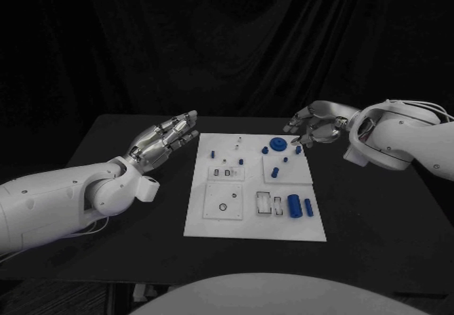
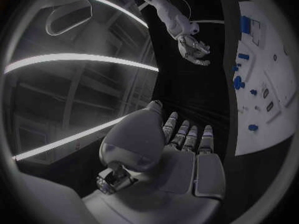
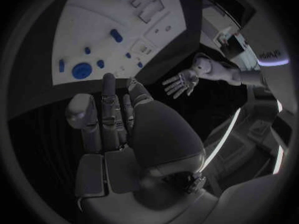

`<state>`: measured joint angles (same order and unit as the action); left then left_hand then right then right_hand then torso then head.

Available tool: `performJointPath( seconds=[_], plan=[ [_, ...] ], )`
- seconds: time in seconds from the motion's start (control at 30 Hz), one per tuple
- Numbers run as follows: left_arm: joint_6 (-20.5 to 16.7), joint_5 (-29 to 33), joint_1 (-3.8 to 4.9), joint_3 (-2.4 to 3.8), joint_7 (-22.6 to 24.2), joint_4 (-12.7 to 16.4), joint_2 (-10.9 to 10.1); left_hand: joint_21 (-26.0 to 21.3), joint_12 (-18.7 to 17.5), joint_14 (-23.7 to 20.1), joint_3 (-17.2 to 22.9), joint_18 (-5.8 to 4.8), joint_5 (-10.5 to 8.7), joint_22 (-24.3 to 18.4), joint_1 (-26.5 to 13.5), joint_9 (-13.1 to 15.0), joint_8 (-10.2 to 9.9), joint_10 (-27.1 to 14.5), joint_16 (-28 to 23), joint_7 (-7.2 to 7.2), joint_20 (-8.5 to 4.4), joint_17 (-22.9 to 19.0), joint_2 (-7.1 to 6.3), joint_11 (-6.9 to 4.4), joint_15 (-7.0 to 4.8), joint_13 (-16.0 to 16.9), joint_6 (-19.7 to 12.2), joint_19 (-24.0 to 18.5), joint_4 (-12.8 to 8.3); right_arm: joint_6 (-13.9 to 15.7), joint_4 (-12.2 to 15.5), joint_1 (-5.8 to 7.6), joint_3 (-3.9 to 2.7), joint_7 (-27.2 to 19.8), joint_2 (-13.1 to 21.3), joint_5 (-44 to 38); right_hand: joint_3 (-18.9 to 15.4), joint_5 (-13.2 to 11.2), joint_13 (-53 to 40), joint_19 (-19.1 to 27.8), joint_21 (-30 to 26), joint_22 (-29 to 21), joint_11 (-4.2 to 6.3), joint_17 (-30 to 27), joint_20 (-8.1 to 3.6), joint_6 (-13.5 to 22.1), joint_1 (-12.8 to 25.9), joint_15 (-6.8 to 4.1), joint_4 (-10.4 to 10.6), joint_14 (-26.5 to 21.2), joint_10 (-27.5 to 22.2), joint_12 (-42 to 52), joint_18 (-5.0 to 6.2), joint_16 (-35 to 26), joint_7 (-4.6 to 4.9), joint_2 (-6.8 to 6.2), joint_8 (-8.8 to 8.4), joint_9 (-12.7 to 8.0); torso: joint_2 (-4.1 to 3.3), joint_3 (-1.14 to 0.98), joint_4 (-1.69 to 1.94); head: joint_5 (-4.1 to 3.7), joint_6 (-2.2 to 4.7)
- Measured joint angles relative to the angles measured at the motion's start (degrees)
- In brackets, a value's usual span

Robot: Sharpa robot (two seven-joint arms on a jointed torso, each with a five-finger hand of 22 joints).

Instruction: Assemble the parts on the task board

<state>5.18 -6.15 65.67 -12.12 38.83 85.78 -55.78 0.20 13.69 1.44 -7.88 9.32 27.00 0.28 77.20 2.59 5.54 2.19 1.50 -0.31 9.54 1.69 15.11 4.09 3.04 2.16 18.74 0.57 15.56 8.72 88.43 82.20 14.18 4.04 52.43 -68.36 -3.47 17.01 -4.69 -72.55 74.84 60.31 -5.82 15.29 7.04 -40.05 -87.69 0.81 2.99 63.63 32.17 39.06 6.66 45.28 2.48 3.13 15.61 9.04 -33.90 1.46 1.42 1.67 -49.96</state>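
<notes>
1. Two hands sit beside the task board point(image 1: 254, 220), and neither touches it or any part. Judged from this, assembly has barely begun or not begun.
2. The left hand point(image 1: 163, 143) hovers at the board's 10 o'clock corner, fingers extended and apart, holding nothing.
3. The right hand point(image 1: 312, 126) hovers at the board's 1 o'clock corner, fingers loosely curled but apart, holding nothing.
4. The board is a white rectangular plate in the middle of the black table point(image 1: 378, 216), with raised panels and recessed slots.
5. A round blue disc point(image 1: 277, 144) lies at the board's 12 o'clock end, with several small blue pegs point(image 1: 275, 172) near it.
6. A larger blue cylinder point(image 1: 294, 205) and a thinner blue pin point(image 1: 308, 207) lie at 4 o'clock.
7. Remaining work, as a judgement: the loose-looking parts still need seating.
</notes>
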Motion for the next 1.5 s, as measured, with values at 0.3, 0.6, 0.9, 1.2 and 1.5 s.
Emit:
performJointPath(
  seconds=[0.3, 0.6, 0.9, 1.2, 1.5],
  plan=[
    [-0.34, -0.78, 0.0, -0.02, 0.02, 0.71, -0.75, 0.0, 0.0, 0.0, 0.0, -0.01, 0.22, -0.01, 0.16, 0.0, 0.0, -0.06, 0.0, 0.0, 0.0, 0.08, 0.16, 0.01, 0.01, 0.0, 0.0, 0.0, 0.0, 1.08, -0.64, 0.2, 0.0, 5.37, -2.06, -18.76, 6.63, 2.95, 0.45, -7.35, 7.32, 13.08, 0.59, 1.24, -1.18, -0.85, 0.67, -1.2, 1.7, 5.57, 5.05, -3.24, -2.23, 1.14, -0.85, -3.56, -2.49, 0.38, -2.16, 1.03, 0.97, -1.79, -0.05],
    [-0.36, -1.04, 0.0, -0.02, 0.03, 1.12, -0.96, 0.0, 0.0, 0.0, -0.16, -0.01, 0.67, -0.01, 0.53, 0.0, 0.0, -0.23, 0.0, 0.0, 0.0, 0.08, 0.53, 0.14, 0.01, 0.01, 0.0, 0.0, -0.16, 1.97, -2.31, 0.24, -0.02, 6.6, -4.51, -25.49, 9.98, 1.02, 0.58, -9.78, 9.65, 14.64, 0.58, 2.72, -1.4, -1.38, 2.19, -1.48, 3.67, 7.48, 7.37, -5.87, -3.13, 1.83, -0.99, -5.56, -3.53, 0.77, -4.54, 1.63, 2.1, -4.27, 1.2],
    [-0.37, -1.37, 0.01, 0.01, 0.03, 1.21, -0.99, 0.0, 0.0, -0.21, -0.23, -0.02, 1.1, -0.11, 0.97, 0.01, -0.22, -0.23, -0.63, 0.22, -0.23, -0.34, 0.53, 0.14, 0.23, 0.0, 0.22, -0.23, -0.73, 2.28, -2.96, 0.21, -0.01, 6.42, -5.39, -27.26, 10.99, -2.24, 0.59, -10.19, 9.97, 14.63, 0.61, 3.7, -1.4, -1.38, 3.32, -1.27, 4.68, 7.69, 8.06, -7.95, -3.12, 1.83, -0.99, -6.69, -4.59, 0.87, -6.05, 2.2, 2.52, -4.93, 1.51],
    [-0.77, -2.33, 0.02, 0.23, 0.04, 1.74, -1.42, 0.0, -3.72, -1.6, -1.1, -0.01, 1.1, -0.22, 0.97, 0.05, -0.57, -1.13, -1.3, 1.04, -3.22, -1.56, 0.53, -1.43, -1.43, -0.71, 0.21, -0.55, -1.6, 1.98, -3.02, 0.12, -0.02, 6.14, -5.53, -27.95, 11.31, -2.24, 0.64, -10.19, 10.08, 14.63, 0.5, 3.9, -1.4, -1.38, 3.32, -1.27, 4.99, 7.69, 8.4, -8.74, -3.11, 1.83, -0.99, -6.69, -4.98, 0.87, -7.21, 2.78, 2.52, -5.13, 1.7],
    [-2.47, -5.78, 0.38, 1.67, 0.04, 2.71, -2.28, 0.0, -8.23, -1.32, -2.1, -0.96, 0.1, -0.23, 0.97, -0.33, -2.62, -0.85, -1.3, -0.52, -6.88, -1.64, 0.53, -4.19, -4.19, -1.17, -2.37, -0.54, -2.59, 1.97, -3.04, 0.04, 0.0, 6.07, -4.85, -28.19, 11.47, -2.24, 0.63, -10.19, 10.08, 14.62, 0.48, 4.12, -1.4, -1.69, 3.63, -1.47, 5.15, 7.89, 9.02, -9.52, -3.11, 1.79, -0.68, -6.99, -5.32, 0.86, -8.26, 3.07, 2.82, -5.82, 2.49]
  ],
)
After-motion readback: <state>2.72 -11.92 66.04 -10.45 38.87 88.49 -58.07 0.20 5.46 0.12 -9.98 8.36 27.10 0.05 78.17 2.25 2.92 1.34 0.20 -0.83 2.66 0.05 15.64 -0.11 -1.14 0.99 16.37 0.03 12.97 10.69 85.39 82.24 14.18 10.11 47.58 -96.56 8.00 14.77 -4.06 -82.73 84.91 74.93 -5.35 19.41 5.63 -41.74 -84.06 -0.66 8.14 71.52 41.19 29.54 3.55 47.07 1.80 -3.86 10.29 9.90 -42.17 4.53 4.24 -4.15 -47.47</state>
